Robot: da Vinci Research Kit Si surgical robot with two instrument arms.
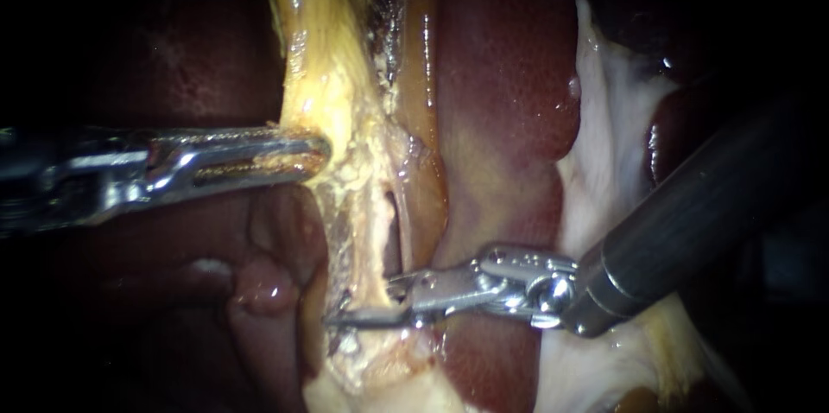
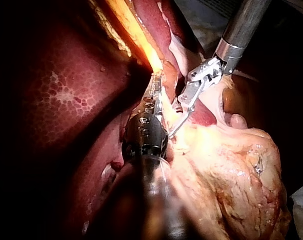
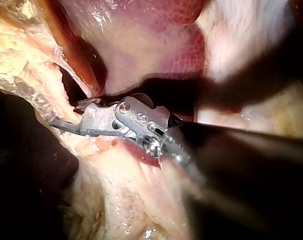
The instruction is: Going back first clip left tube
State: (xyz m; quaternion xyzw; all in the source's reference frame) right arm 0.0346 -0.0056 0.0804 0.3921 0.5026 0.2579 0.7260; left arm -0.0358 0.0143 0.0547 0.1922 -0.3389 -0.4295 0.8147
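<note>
- Right now my left instrument (image 1: 321,154), a bright steel shaft with two long slotted jaws entering from the left edge of the endoscope view, is clamped on the yellow fatty band (image 1: 324,76) that runs down the upper middle of the frame. Both jaw tips press into that tissue.
- My right instrument (image 1: 363,301), a dark shaft with a shiny hinged steel head, comes in from the right edge, slanting down to the left. Its jaws are parted, with a gap between them, and the right wrist view (image 3: 66,114) shows the same spread.
- The left tube (image 1: 373,244) is a pale cream strand at lower centre, just left of a narrow slit-like window. It passes between those spread jaws, close against them.
- I cannot make out a clip on it from any view.
- The glossy dark red liver (image 1: 505,76) lies just right of the strands.
- Backing out looks like the step in hand, and the thin lower jaw reaches past the tube toward the left. If I withdraw at an angle, it could hook the strand and tear it, or disturb whatever sits on it.
- Too much pull from my left instrument could rip the taut band, while too little would let tissue sag onto the open jaws.
- The hinged head could also scrape the liver as it retreats and make it ooze.
</note>
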